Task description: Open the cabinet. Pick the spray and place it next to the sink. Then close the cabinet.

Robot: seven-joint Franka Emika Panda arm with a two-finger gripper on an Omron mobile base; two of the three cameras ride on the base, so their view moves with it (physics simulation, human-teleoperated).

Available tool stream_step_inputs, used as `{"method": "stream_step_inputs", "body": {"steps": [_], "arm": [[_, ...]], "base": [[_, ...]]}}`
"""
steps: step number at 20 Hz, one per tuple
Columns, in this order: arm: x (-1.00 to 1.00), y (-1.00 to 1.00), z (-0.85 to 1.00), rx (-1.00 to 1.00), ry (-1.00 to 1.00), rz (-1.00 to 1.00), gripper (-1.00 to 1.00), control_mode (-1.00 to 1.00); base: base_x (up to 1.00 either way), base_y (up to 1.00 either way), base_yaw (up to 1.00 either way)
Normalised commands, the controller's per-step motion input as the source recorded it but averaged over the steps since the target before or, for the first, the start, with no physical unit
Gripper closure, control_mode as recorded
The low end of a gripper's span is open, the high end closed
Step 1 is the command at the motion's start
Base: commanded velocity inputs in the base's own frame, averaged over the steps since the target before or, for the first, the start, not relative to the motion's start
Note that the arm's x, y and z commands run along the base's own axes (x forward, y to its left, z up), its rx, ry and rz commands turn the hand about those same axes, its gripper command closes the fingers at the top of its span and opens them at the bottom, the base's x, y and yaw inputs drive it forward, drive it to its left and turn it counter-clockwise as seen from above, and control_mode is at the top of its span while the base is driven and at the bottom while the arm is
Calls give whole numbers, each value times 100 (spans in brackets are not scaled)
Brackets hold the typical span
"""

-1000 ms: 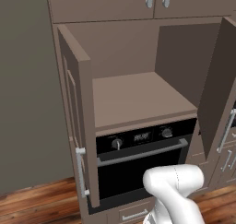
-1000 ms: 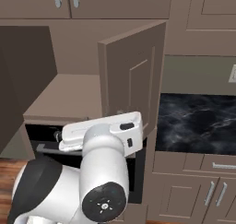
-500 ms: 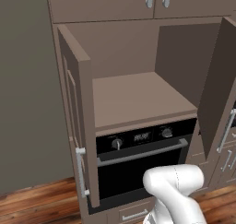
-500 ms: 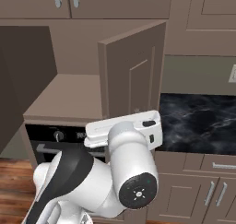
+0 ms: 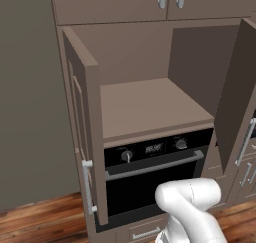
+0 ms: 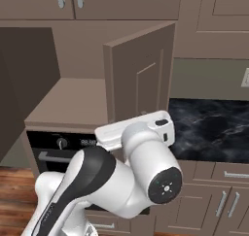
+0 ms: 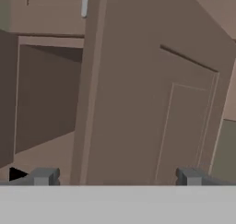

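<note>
Grey-brown kitchen fronts surround us, with a black oven [image 5: 150, 172] set under the cabinet [image 5: 150, 112] and a dark marble counter [image 6: 209, 128] off to the right. Both cabinet doors stand swung out, so we judge the opening step done; the tan shelf inside looks bare in both base views. Our claw [image 7: 115, 176] is spread to its full width with nothing between the tips, and it faces the right door [image 7: 156, 94] close up, the door's edge just ahead and its recessed panel filling the space in front of the fingers; the cabinet interior lies ahead and to the left of the claw. We cannot find the spray on the shelf, on the counter or in the claw, so we cannot tell where it sits or whether it has been placed. By our reading, closing the doors remains, and this pose suits pushing the right door shut.
</note>
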Motion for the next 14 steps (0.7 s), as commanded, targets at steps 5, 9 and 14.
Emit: {"method": "stream_step_inputs", "body": {"steps": [5, 9, 14], "arm": [[2, 0, 0, 0, 0, 20, -100, -100], [2, 0, 0, 0, 0, 14, -100, -100], [18, 15, 0, 0, 0, 1, -100, -100]], "base": [[0, 0, 0], [0, 0, 0], [0, 0, 0]]}}
